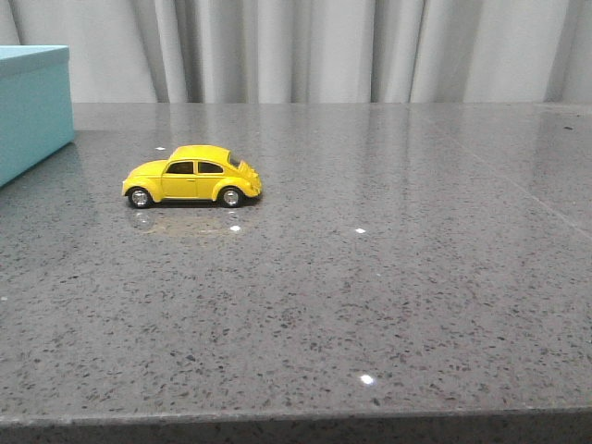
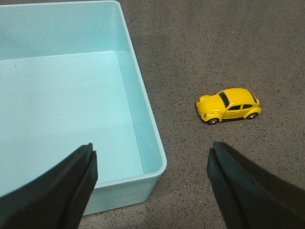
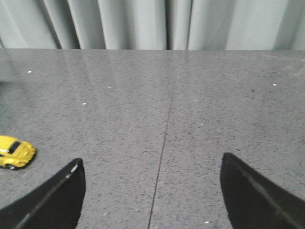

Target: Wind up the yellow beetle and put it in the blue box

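While both grippers, left [image 2: 152,186] and right [image 3: 152,191], hang spread and empty: beetle [image 1: 192,176] untouched on table [image 1: 370,296], outside open, empty box [image 2: 143,100]; winding, storing pending.

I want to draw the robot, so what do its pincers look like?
Only the fingers show, in the wrist views. The left pincer has two black, matte, wedge-shaped fingers with smooth flat sides. The right pincer looks the same: two plain black wedges. No cables or writing are visible, and the arms themselves are out of sight.
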### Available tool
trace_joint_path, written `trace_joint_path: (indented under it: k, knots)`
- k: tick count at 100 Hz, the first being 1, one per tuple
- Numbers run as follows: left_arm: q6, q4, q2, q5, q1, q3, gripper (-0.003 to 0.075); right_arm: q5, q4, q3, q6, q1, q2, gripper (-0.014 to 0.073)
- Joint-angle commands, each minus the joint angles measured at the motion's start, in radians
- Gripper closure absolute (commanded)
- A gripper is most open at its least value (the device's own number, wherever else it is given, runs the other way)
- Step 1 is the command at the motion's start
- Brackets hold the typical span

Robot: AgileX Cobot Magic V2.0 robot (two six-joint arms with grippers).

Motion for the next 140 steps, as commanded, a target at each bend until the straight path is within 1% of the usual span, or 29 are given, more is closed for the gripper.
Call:
trace_joint_path:
  k: [1, 11, 23, 32, 42, 56, 62, 69, 77, 103, 120, 140]
  knots:
    - [-0.002, -0.023, 0.014, -0.065, -0.008, -0.034, 0.0238, -0.102, -0.053, -0.04, 0.058, 0.003, 0.055, 0.0011]
    - [-0.002, -0.023, 0.014, -0.065, -0.008, -0.034, 0.0238, -0.095, -0.152, -0.064, 0.174, 0.03, 0.111, 0.0011]
    - [-0.002, -0.023, 0.014, -0.065, -0.008, -0.034, 0.0238, -0.094, -0.303, -0.125, 0.342, 0.121, 0.184, 0.0011]
    - [-0.002, -0.023, 0.014, -0.065, -0.008, -0.034, 0.0238, -0.091, -0.433, -0.184, 0.465, 0.219, 0.247, 0.0011]
    - [-0.002, -0.023, 0.014, -0.065, -0.008, -0.034, 0.0238, -0.079, -0.581, -0.24, 0.635, 0.347, 0.336, 0.0012]
    - [-0.002, -0.023, 0.014, -0.065, -0.008, -0.034, 0.0238, -0.023, -0.8, -0.321, 0.863, 0.528, 0.494, 0.0012]
    - [-0.002, -0.023, 0.014, -0.065, -0.008, -0.034, 0.0238, 0.015, -0.884, -0.367, 0.938, 0.594, 0.571, 0.0012]
    - [-0.002, -0.023, 0.014, -0.065, -0.008, -0.034, 0.0238, 0.045, -0.949, -0.421, 1.003, 0.665, 0.654, 0.0012]
    - [-0.002, -0.023, 0.014, -0.065, -0.008, -0.034, 0.0238, 0.056, -0.969, -0.483, 1.038, 0.725, 0.74, 0.0012]
    - [-0.002, -0.023, 0.014, -0.065, -0.008, -0.034, 0.0238, 0.096, -0.979, -0.666, 1.094, 0.838, 0.968, 0.0012]
    - [-0.002, -0.023, 0.014, -0.065, -0.008, -0.034, 0.0238, 0.146, -0.981, -0.758, 1.145, 0.878, 1.092, 0.0012]
    - [-0.002, -0.023, 0.014, -0.065, -0.008, -0.034, 0.0238, 0.153, -0.978, -0.827, 1.189, 0.902, 1.187, 0.0012]
